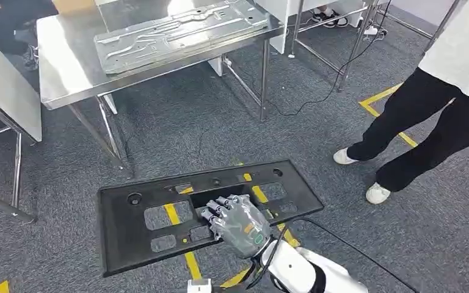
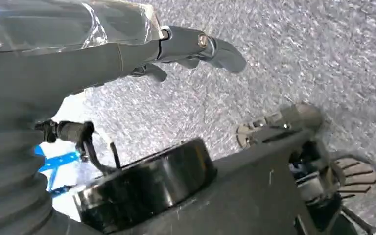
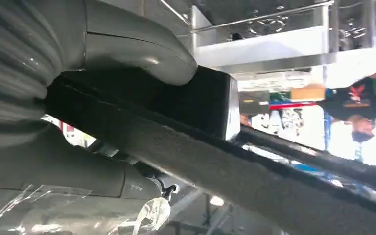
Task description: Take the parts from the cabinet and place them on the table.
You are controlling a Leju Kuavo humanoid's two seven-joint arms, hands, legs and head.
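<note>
Fingers point(image 1: 220, 206) of the right hand point(image 1: 239, 224) are clamping the black panel point(image 1: 159, 213) at its middle, long axis lying nine-to-three; the bench point(image 1: 67, 73) is waiting at eleven o'clock, well apart.

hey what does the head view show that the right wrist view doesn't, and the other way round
Head view alone: the whole black panel with its cut-outs, held above the carpet, the steel table bearing a pressed metal sheet, and a person's legs. Right wrist view alone: the thumb pressed onto the panel's edge, seen from underneath. Both: the right hand gripping that panel.
</note>
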